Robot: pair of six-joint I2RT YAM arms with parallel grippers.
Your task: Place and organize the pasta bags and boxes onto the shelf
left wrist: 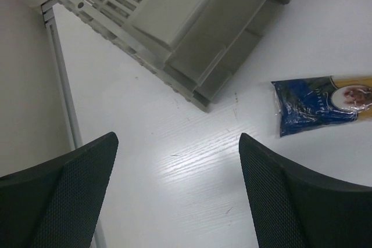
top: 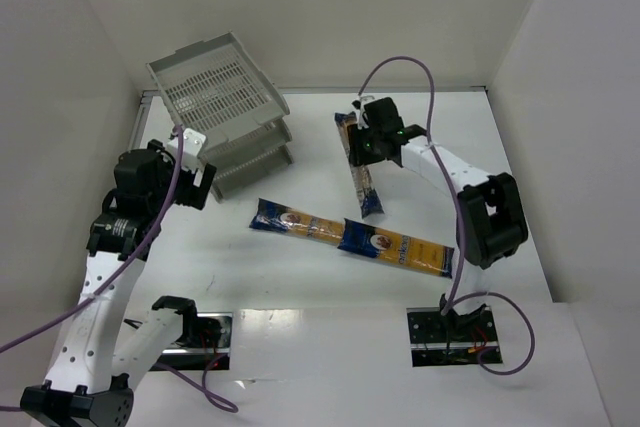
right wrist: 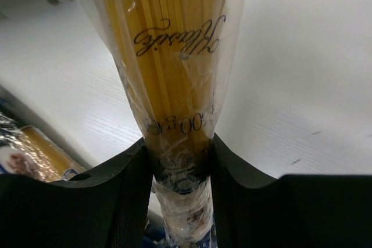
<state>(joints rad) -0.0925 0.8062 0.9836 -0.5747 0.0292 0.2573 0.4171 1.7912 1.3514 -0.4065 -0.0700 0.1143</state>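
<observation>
The grey three-tier shelf [top: 215, 92] stands at the back left, tilted, with its trays bare. My right gripper [top: 375, 143] is shut on one spaghetti packet [top: 366, 187], gripping the clear sleeve [right wrist: 174, 39] around the pasta between both pads, gripper [right wrist: 180, 149]. Two more packets lie end to end on the table, one [top: 298, 223] at the middle and one [top: 400, 247] to its right. My left gripper [top: 198, 185] hovers open beside the shelf's front corner [left wrist: 192, 33], gripper [left wrist: 177, 140] with only bare table between its fingers. A blue packet end [left wrist: 314, 105] lies to its right.
White walls close in the table on the left, back and right. A metal strip [left wrist: 61, 85] runs along the left wall's foot. Part of another packet [right wrist: 32, 152] shows low left in the right wrist view. Both arm bases sit at the near edge.
</observation>
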